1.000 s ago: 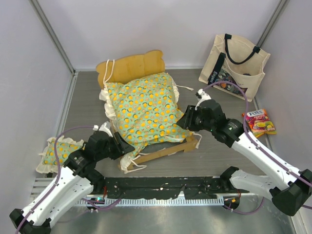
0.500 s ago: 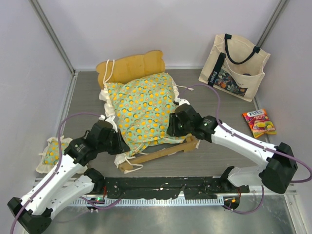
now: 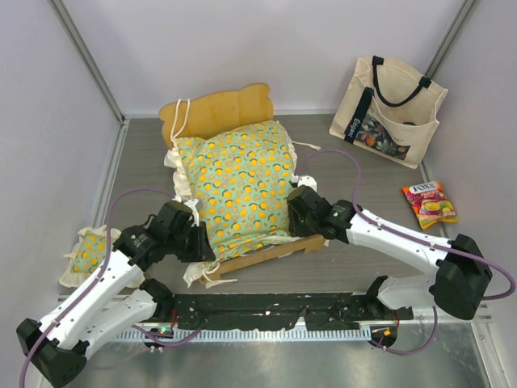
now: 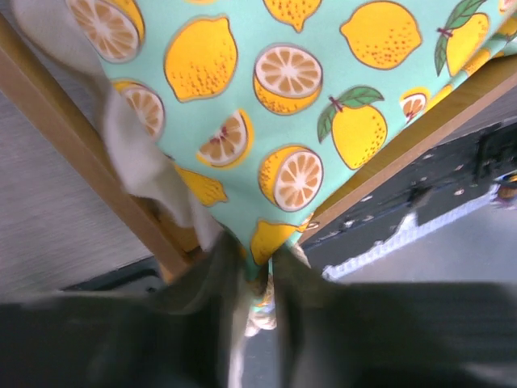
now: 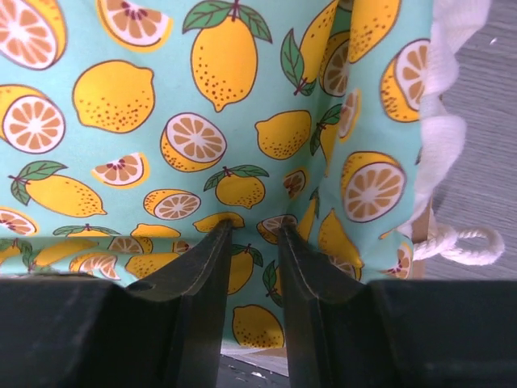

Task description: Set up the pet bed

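Top view only: we see the pet bed [image 3: 262, 253] whole, with both arms bent inward to its near corners.
Left wrist view only: the left gripper [image 4: 257, 263] has its fingers closed on the corner cloth of the mattress cushion [image 4: 307, 105], with a wood rail beside them.
Right wrist view only: the right gripper [image 5: 254, 242] has its fingers narrowly apart against the mattress cushion; we cannot tell whether they pinch it.
Axis: headboard [image 3: 216, 109] far, foot near, skewed slightly right.
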Motion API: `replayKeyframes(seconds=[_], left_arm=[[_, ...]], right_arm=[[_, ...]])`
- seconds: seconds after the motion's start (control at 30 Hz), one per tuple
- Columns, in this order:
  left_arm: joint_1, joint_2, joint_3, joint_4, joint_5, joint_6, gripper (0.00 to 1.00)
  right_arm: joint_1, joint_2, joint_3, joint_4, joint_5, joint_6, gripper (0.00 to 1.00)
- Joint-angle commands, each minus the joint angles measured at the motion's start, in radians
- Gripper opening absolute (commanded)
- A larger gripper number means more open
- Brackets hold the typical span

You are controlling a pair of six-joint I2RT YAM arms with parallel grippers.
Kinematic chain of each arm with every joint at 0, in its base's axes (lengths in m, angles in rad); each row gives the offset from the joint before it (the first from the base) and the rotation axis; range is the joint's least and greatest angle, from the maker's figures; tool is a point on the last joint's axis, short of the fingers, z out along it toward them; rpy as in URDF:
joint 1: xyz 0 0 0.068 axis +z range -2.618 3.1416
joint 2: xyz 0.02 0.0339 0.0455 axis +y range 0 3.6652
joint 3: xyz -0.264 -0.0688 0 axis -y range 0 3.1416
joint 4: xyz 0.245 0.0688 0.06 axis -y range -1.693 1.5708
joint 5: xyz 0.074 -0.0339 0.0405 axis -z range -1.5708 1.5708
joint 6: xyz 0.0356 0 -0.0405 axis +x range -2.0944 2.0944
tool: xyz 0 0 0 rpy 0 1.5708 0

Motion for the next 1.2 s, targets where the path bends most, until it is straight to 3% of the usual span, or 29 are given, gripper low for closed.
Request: replayKeyframes(seconds=[0.0, 0.07, 0.13, 0.27, 0.33, 0.4, 0.57, 0.7, 0.93, 1.03, 1.17], left_arm=[[-0.002, 0.003, -0.02, 0.052, 0.107, -0.001, 0.39], [-0.002, -0.016, -0.013, 0.072, 0.111, -0.004, 0.53], [-0.004, -0.054, 0.016, 0.07, 0.074, -0.01, 0.59], [-0.002, -0.117, 0.102, -0.006, -0.099, -0.008, 0.82], [-0.004, -0.132, 0.159, -0.035, -0.211, -0.004, 0.86], [-0.002, -0.141, 0.212, -0.069, -0.303, 0.007, 0.97], [-0.002, -0.145, 0.269, -0.074, -0.454, 0.018, 1.0], [-0.002, -0.1, 0.263, -0.019, -0.466, 0.038, 1.0], [-0.002, -0.023, 0.208, 0.061, -0.331, 0.032, 1.0], [-0.002, -0.025, 0.182, 0.021, -0.187, 0.013, 0.98], [-0.002, -0.042, 0.136, -0.061, -0.041, -0.001, 0.89]], right_arm=[[0.025, -0.086, 0.077, -0.021, 0.1, -0.01, 0.36], [0.025, -0.133, 0.109, 0.023, 0.087, -0.015, 0.4], [0.025, -0.164, 0.156, 0.041, 0.062, -0.027, 0.42], [0.025, -0.119, 0.25, 0.077, 0.04, -0.05, 0.43], [0.025, -0.081, 0.282, 0.129, 0.004, -0.053, 0.44], [0.025, -0.018, 0.293, 0.169, -0.025, -0.052, 0.45], [0.027, 0.126, 0.24, 0.292, -0.099, -0.013, 0.46], [0.029, 0.238, 0.18, 0.303, -0.079, -0.021, 0.46], [0.027, 0.221, 0.25, 0.271, -0.07, -0.107, 0.5], [0.027, 0.217, 0.264, 0.263, -0.073, -0.112, 0.5], [0.029, 0.217, 0.264, 0.257, -0.076, -0.102, 0.51]])
